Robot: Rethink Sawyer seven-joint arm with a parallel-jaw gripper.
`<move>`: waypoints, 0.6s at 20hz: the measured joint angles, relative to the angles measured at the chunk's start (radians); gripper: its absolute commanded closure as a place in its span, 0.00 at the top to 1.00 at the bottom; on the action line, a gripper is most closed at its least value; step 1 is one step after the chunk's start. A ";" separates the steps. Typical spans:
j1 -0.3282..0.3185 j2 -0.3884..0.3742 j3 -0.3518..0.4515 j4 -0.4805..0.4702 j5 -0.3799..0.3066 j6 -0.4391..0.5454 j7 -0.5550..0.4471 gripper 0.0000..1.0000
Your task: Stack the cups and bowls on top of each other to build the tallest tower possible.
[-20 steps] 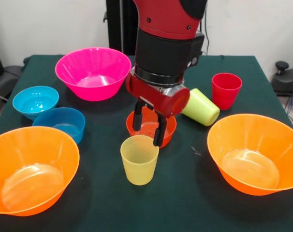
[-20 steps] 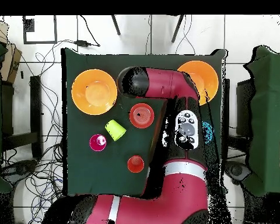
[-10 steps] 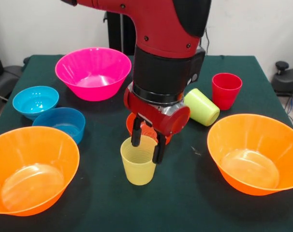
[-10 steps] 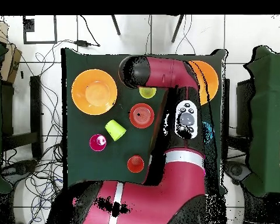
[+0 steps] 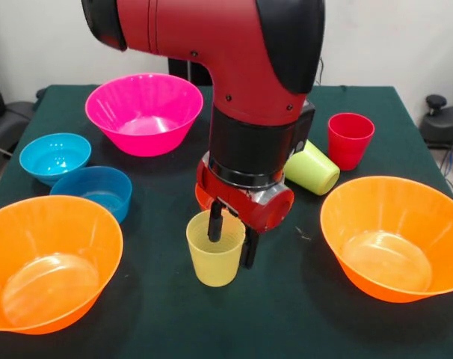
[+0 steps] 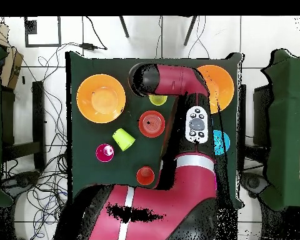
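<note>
The ribbed pale yellow cup (image 5: 215, 256) stands upright at the table's front middle; it also shows in the overhead view (image 6: 157, 99). My gripper (image 5: 232, 239) is open and lowered over its rim, one finger inside the cup and the other outside its right wall. The small red-orange bowl (image 5: 202, 196) is mostly hidden behind the gripper. The lime green cup (image 5: 313, 167) lies on its side beside the upright red-pink cup (image 5: 350, 140). The orange cup (image 6: 145, 175) shows only from overhead.
The large magenta bowl (image 5: 144, 112) is at the back left, with the light blue (image 5: 54, 155) and darker blue (image 5: 93, 191) small bowls in front of it. Large orange bowls sit at the front left (image 5: 47, 262) and right (image 5: 395, 235).
My gripper has gone down onto the yellow cup, so that its fingers now straddle the cup's right wall. No cups or bowls moved.
</note>
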 measured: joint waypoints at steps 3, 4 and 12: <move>-0.001 0.024 0.003 0.000 0.000 0.000 0.000 1.00; -0.001 0.032 0.003 0.000 0.000 0.000 0.000 1.00; -0.004 0.052 0.008 0.008 0.000 0.000 0.000 1.00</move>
